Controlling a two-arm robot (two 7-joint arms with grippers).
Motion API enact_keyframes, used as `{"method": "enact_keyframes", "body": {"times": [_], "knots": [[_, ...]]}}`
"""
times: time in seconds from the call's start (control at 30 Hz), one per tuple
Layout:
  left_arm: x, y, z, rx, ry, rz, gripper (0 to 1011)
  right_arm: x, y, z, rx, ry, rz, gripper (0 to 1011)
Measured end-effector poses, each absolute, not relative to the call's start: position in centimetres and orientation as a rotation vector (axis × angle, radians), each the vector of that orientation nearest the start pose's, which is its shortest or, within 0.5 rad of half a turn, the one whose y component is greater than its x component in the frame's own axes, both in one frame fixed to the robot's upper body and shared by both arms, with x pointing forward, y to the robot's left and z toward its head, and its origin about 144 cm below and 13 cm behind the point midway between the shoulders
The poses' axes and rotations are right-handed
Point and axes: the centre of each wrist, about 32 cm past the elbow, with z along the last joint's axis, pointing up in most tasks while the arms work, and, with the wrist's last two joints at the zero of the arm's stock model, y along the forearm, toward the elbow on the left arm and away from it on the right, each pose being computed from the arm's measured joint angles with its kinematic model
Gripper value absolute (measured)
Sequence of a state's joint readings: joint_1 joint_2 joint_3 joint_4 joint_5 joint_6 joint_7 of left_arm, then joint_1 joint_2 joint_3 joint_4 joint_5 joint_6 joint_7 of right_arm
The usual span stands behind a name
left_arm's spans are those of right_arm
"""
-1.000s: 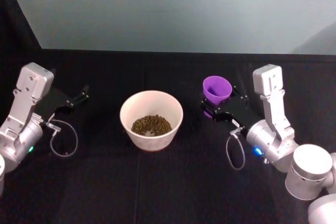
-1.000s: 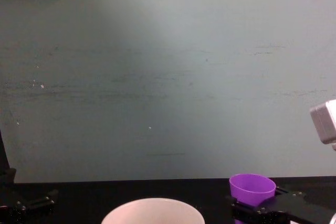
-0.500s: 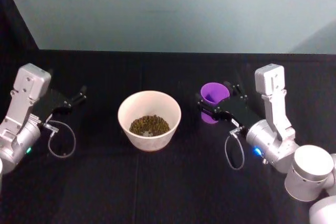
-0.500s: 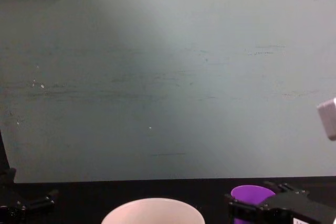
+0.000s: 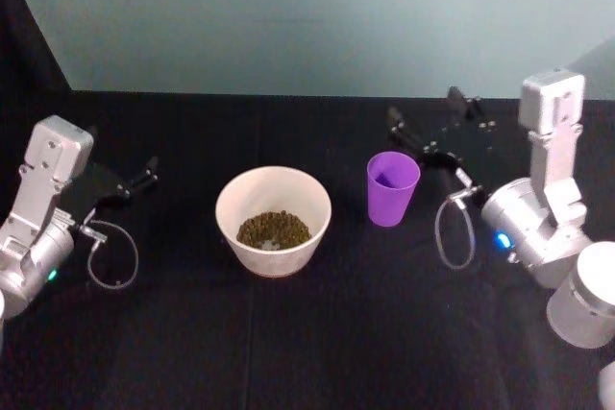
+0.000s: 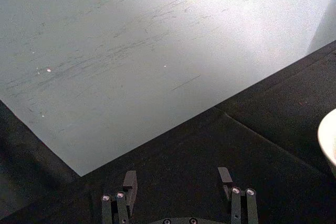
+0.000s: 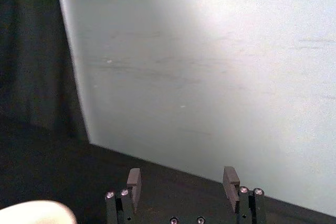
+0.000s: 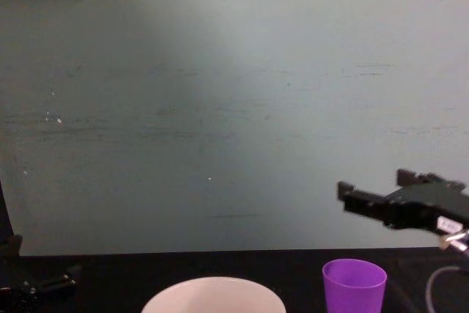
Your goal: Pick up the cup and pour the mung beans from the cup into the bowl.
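Bowl: the bowl sits on the black table, nearest the robot, upright, with mung beans lying in its bottom.
Cup: the cup stands upright on the table just to the right of the bowl, apart from it, with nothing gripping it. Its contents cannot be made out.
Left gripper: the left gripper rests low at the table's left side, well apart from the bowl, fingers spread and holding nothing.
Right gripper: the right gripper hangs above and behind the cup, clear of it, fingers spread wide and bare.
Wall: a pale green wall stands behind the table.
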State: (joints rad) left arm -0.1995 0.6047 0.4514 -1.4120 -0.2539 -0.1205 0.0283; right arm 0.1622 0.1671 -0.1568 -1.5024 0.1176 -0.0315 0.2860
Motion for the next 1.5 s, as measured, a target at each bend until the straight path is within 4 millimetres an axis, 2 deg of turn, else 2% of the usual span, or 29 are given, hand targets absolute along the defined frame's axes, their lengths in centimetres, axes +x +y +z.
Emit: {"method": "enact_keyframes", "body": {"times": [0.23,0.33,0.47,0.67,0.77,1.5], "knots": [[48.9,31.0,114.0,0.304,-0.285,1.248,1000,50.9,-25.3,118.3,-0.011,-0.143,-1.231,1002],[48.9,31.0,114.0,0.304,-0.285,1.248,1000,51.1,-26.2,117.8,-0.052,-0.150,-1.266,1003],[48.9,31.0,114.0,0.304,-0.285,1.248,1000,51.2,-26.9,115.9,-0.113,-0.142,-1.309,1003],[48.9,31.0,114.0,0.304,-0.285,1.248,1000,50.9,-27.2,113.3,-0.178,-0.113,-1.344,1003],[48.9,31.0,114.0,0.304,-0.285,1.248,1000,50.7,-27.1,112.8,-0.194,-0.112,-1.353,1003],[48.9,31.0,114.0,0.304,-0.285,1.248,1000,50.7,-27.1,112.8,-0.195,-0.117,-1.356,1003]]}}
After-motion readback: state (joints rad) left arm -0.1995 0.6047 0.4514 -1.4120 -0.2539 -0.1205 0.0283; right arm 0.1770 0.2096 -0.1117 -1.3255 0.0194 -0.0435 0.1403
